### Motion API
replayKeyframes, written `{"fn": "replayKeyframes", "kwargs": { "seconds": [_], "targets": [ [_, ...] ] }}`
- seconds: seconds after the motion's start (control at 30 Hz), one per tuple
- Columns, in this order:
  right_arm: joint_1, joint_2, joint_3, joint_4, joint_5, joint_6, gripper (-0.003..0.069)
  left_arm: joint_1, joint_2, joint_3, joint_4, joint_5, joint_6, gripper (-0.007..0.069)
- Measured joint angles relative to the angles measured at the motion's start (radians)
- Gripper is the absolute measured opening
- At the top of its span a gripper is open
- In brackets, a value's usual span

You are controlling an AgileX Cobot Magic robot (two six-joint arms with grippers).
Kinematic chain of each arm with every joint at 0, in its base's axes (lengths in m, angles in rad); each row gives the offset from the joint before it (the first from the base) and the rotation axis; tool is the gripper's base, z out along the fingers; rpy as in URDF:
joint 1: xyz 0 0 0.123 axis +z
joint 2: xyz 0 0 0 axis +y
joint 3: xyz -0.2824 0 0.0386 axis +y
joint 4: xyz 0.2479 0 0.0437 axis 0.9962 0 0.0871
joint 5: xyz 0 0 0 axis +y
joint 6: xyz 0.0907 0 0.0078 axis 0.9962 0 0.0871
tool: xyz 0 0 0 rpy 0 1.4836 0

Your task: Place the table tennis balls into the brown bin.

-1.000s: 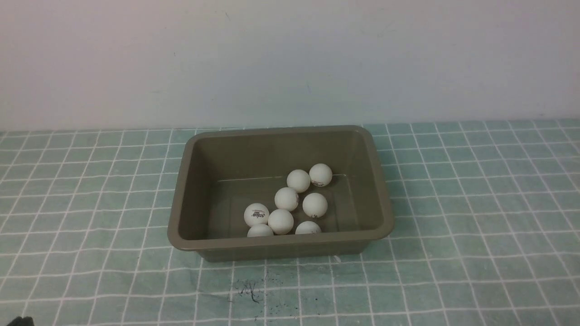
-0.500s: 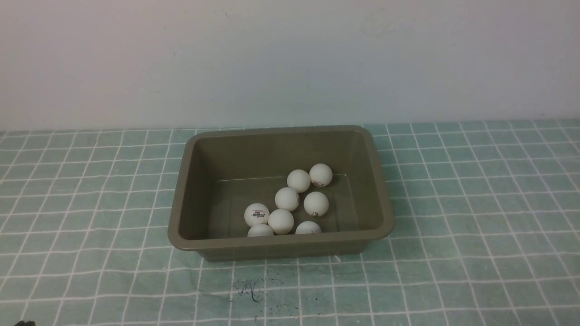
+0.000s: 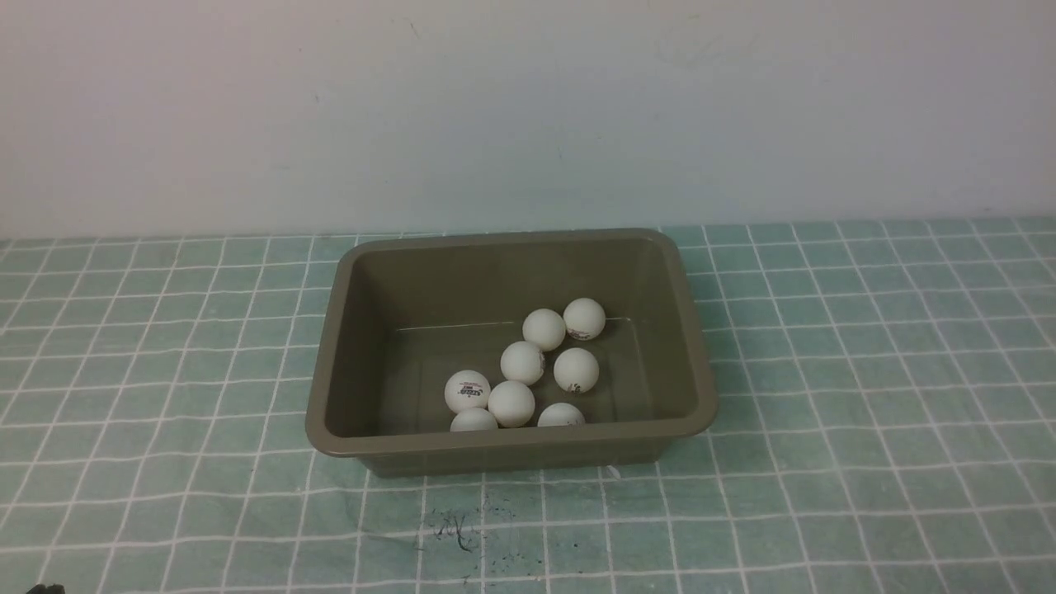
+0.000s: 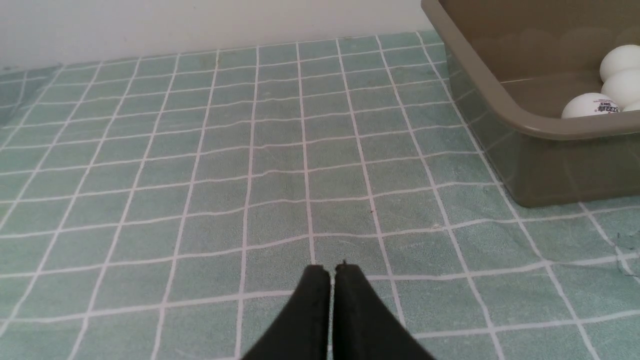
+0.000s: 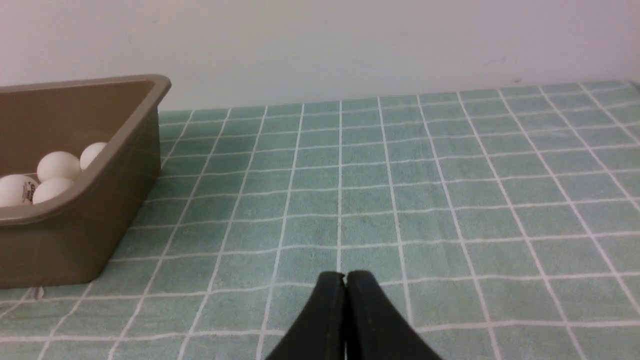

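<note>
The brown bin [image 3: 511, 441] stands on the worktop [image 3: 165, 412], near its far edge. Eight white table tennis balls [image 3: 522, 364] lie inside it. One has dark printing, too small to read. The left gripper [image 4: 332, 272] is near the worktop's near left corner. This gripper and the right gripper [image 5: 345, 277] both have fingertips pressed together, pinching nothing.

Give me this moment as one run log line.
balls: inside bin | left gripper: shut, empty | right gripper: shut, empty
</note>
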Motion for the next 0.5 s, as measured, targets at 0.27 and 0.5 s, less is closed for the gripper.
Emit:
{"fn": "replayKeyframes", "kwargs": {
  "seconds": [0.27, 0.5],
  "targets": [
    [-0.009, -0.011, 0.0, -0.019, 0.001, -0.028, -0.001, 0.0, 0.0, 0.0, 0.0, 0.001, 0.0, -0.0005],
    [-0.009, -0.011, 0.0, -0.019, 0.002, -0.028, -0.001, 0.0, 0.0, 0.0, 0.0, 0.001, 0.0, -0.0005]
  ]
}}
